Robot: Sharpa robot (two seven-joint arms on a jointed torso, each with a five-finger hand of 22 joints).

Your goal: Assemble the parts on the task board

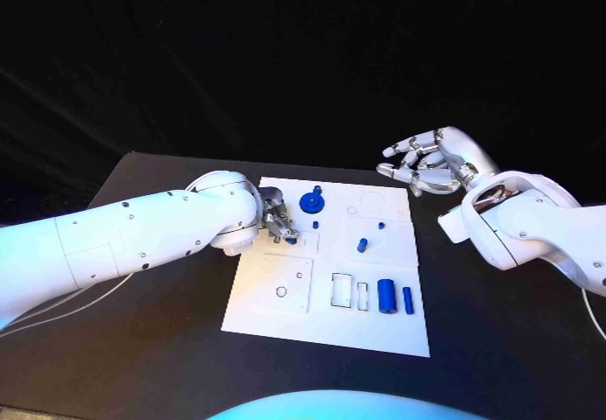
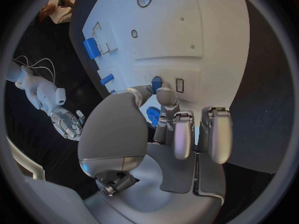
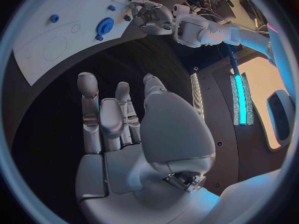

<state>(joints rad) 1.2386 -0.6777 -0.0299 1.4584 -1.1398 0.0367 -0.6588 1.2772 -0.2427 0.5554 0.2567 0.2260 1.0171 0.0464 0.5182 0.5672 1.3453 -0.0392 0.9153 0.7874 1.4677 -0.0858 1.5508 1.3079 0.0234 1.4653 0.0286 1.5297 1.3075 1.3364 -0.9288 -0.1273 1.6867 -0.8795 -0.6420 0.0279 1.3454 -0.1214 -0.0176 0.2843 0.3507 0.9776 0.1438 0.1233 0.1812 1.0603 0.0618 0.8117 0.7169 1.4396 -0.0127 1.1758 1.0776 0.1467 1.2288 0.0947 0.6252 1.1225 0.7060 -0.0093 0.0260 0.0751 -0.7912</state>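
the left hand (image 1: 278,219) hovers fingers down low over the task board (image 1: 285,302), whether it holds anything cannot be told; just beyond its fingertips lies a blue gear (image 1: 313,206). the right hand (image 1: 427,164) hovers empty, fingers spread.

Left hand (image 1: 278,219) low, fingers curled downward. Right hand (image 1: 429,164) raised, fingers apart, holding nothing. Hands well apart.

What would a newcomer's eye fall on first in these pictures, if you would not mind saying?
First comes the white task board, bright against the black table, with blue parts on it: a blue gear near its far edge and two blue cylinders near its front right. Next, the left hand is low over the board beside the gear, while the right hand is raised, fingers spread, holding nothing, past the board's far right corner.
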